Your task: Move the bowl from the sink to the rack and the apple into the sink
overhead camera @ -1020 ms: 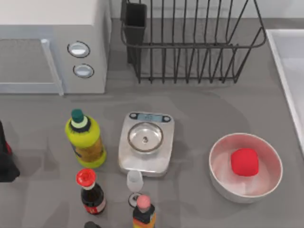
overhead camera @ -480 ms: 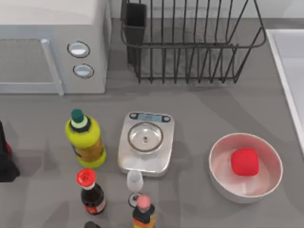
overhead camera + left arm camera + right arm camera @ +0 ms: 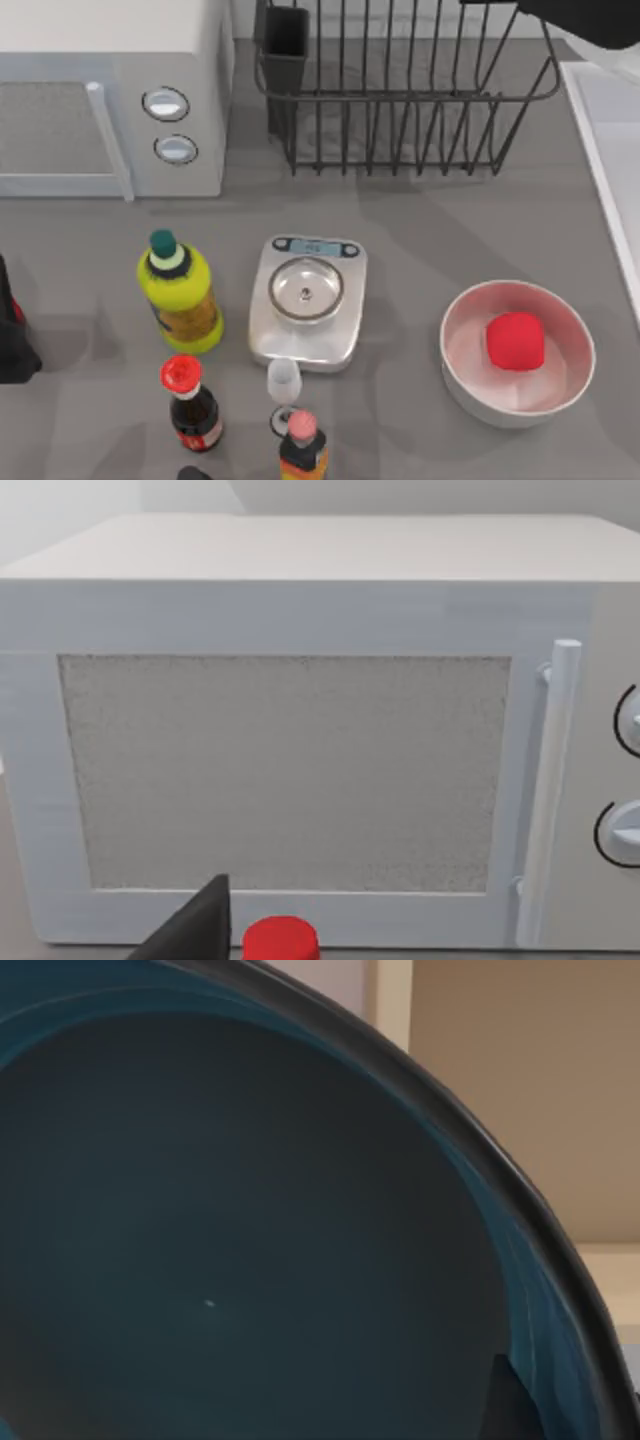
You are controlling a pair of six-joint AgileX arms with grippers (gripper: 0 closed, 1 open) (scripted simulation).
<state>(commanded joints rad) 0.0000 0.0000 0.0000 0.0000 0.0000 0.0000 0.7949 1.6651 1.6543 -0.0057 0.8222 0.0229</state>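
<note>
The teal-blue bowl (image 3: 230,1260) looms close in the right wrist view, lifted, with my right gripper (image 3: 545,1405) shut on its rim and one dark fingertip (image 3: 505,1410) inside it. My right arm (image 3: 590,20) shows as a dark shape at the top right, above the right end of the black wire rack (image 3: 400,95) and the pale sink (image 3: 605,120). The red apple (image 3: 515,340) lies in a larger white bowl (image 3: 460,375) at the front right. My left gripper (image 3: 12,330) stays parked at the left edge.
A white microwave (image 3: 110,100) fills the back left. A steel kitchen scale (image 3: 307,300) sits mid-table. A yellow-green bottle (image 3: 178,295), a red-capped dark bottle (image 3: 188,400), a small glass (image 3: 284,385) and an orange bottle (image 3: 302,445) crowd the front left.
My right arm has come into the top view at the top right corner, above the rack's right end. Everything on the table has stayed put.
</note>
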